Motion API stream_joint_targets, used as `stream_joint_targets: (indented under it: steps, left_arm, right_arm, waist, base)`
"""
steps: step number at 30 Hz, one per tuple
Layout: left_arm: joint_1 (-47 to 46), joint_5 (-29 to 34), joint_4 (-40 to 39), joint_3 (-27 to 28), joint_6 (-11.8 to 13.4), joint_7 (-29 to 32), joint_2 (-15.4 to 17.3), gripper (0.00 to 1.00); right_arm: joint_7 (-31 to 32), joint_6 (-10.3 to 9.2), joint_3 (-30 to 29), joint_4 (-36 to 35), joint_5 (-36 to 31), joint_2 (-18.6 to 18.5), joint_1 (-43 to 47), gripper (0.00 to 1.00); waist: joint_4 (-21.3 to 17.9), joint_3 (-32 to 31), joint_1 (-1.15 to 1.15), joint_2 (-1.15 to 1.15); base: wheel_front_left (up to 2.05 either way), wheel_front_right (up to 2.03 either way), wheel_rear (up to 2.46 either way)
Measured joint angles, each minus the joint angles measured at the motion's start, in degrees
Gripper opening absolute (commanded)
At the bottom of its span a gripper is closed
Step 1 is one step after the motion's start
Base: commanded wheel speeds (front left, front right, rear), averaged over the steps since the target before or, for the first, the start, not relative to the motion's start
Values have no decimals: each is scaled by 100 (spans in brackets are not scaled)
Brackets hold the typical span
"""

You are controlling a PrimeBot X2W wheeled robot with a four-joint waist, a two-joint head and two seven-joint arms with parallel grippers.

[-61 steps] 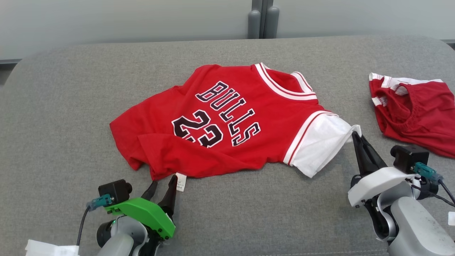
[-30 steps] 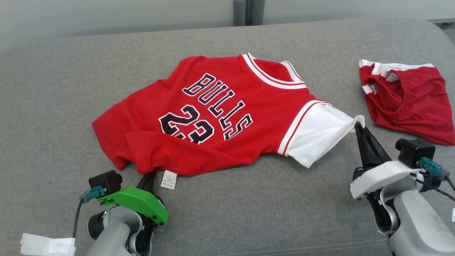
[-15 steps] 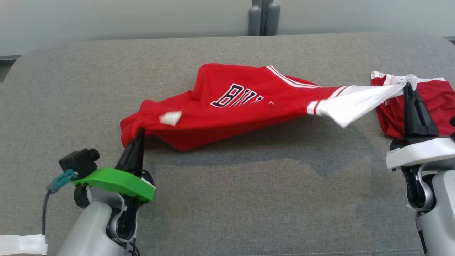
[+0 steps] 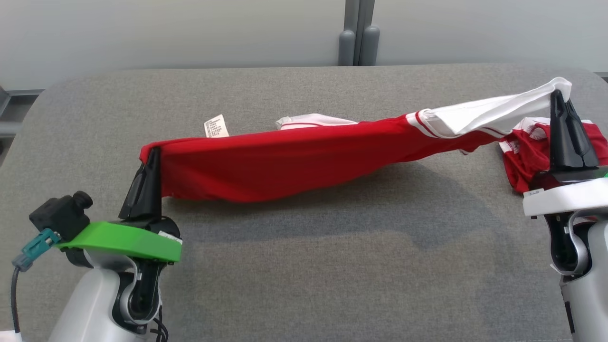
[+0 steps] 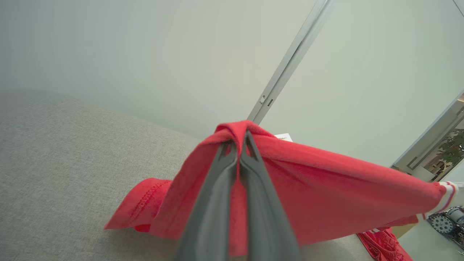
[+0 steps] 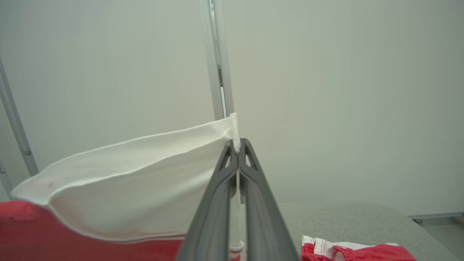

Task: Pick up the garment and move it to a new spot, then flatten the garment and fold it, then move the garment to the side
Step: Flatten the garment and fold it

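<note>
Nearest, the grey fabric-covered table lies bare between the two arms. At the near left, the left pincer stands upright above its green mount. Its dark fingers are pressed together on a bunched red corner of the garment, a red basketball jersey with white sleeves and striped trim. The jersey is held up and stretched in a long band from left to right, sagging in the middle, with its shadow on the table below. Whether its lowest fold touches the surface I cannot tell. A small white label stands up from its far edge near the left end. At the right, the right pincer is higher and farther back, clamped on the rim of a white sleeve — the cloth there pulled taut. Below that sleeve, a crumpled pair of red shorts with white trim lies on the table. Beyond the far edge stands a pale grey wall.
</note>
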Motion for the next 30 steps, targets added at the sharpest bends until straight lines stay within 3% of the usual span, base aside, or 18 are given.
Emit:
stream_joint_targets:
  steps: [11, 13, 19, 21, 26, 30]
  left_arm:
    - [-151, 129, -1143, 19, 65, 53, 177, 0]
    - [-531, 46, -1046, -29, 91, 402, 171, 0]
    - [-1442, -43, 170, 38, 586, 1117, 197, 0]
    - [-1870, -116, 219, 421, 735, 1022, 136, 0]
    - [-3124, -365, -313, 929, 732, 572, -182, 0]
    - [-3037, -378, -446, 713, 613, 505, -334, 0]
  right_arm:
    - [-1, 111, -121, -687, -94, 119, -566, 0]
    - [-9, 179, 245, -286, -137, 114, -864, 0]
    - [379, 252, 1291, 1181, -760, -73, -1816, 0]
    - [288, 237, 1032, 1136, -770, -12, -2615, 0]
    - [15, 98, 422, 514, -626, 12, -4165, 0]
    - [-51, 177, 601, 682, -613, -133, -3873, 0]
  waist:
    - [-79, -36, 0, 0]
    - [-84, -40, 0, 0]
    - [-97, -25, 0, 0]
    - [-105, -25, 0, 0]
    - [-100, 11, 0, 0]
    - [-77, 43, 0, 0]
  base:
    - [0, 0, 0]
    - [0, 0, 0]
    - [0, 0, 0]
    - [0, 0, 0]
    - [0, 0, 0]
    - [0, 0, 0]
